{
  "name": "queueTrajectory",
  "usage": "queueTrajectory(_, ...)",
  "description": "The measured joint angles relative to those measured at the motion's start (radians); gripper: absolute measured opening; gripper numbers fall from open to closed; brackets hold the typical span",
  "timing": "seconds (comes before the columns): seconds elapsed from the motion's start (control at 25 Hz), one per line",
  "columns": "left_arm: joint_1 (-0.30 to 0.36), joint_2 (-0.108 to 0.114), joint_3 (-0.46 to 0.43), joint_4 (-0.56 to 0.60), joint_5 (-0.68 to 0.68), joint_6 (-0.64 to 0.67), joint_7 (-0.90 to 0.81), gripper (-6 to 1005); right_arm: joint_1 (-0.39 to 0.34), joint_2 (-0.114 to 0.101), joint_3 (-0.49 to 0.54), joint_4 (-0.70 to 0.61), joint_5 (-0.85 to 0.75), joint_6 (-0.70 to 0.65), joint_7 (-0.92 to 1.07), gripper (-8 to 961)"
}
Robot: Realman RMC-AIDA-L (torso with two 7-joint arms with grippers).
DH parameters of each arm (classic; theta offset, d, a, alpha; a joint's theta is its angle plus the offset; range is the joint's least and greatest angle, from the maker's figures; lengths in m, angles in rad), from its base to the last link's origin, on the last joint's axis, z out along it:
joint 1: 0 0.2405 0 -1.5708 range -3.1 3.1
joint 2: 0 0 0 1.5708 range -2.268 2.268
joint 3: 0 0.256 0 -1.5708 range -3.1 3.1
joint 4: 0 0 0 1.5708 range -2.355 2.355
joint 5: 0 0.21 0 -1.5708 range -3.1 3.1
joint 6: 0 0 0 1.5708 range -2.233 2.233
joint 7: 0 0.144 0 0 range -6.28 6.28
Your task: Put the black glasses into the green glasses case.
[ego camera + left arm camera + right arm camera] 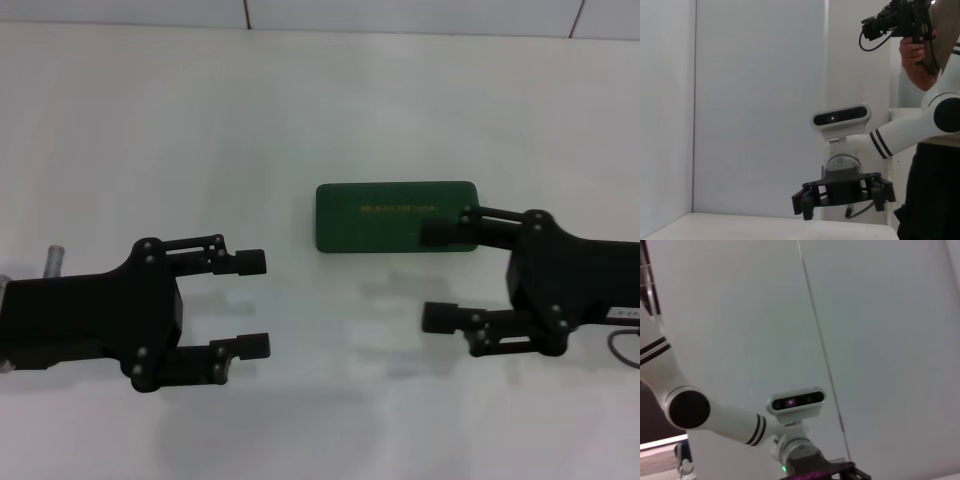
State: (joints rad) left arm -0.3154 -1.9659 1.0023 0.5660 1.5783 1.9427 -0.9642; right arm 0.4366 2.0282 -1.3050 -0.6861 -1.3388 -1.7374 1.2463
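Case (396, 216) lies shut, glasses nowhere visible. Both jaws gape empty: right gripper (440, 277) high above its corner, left gripper (256, 304) well apart; prying could shove it.

Green glasses case (397, 217): dark green lid, small gold lettering across the middle. Table (300, 110): plain white, no pattern. Left gripper (256, 304) & right gripper (437, 275): matte black throughout, incl. fingers. Wall behind: white/pale grey tiles w/ thin dark joint lines. Left wrist view: arm segments white w/ black stripe bands & black joint caps; person's (932, 190) clothing black, camera black.
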Motion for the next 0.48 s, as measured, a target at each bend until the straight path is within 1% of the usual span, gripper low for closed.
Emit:
queueTrajectory(0.08,0.003,-0.002,-0.001,0.0,0.001,0.0,0.002,686,0.003,0.0,-0.03,-0.009,0.015,0.01,-0.001,719)
queueTrajectory(0.24,0.006,-0.002,-0.002,0.0,0.002,-0.001,0.002,688,0.002,0.0,-0.056,-0.013,0.026,0.027,-0.007,799)
queueTrajectory(0.48,0.003,-0.003,-0.003,-0.002,0.002,-0.003,0.003,691,-0.002,0.0,-0.081,-0.013,0.044,0.03,-0.013,808)
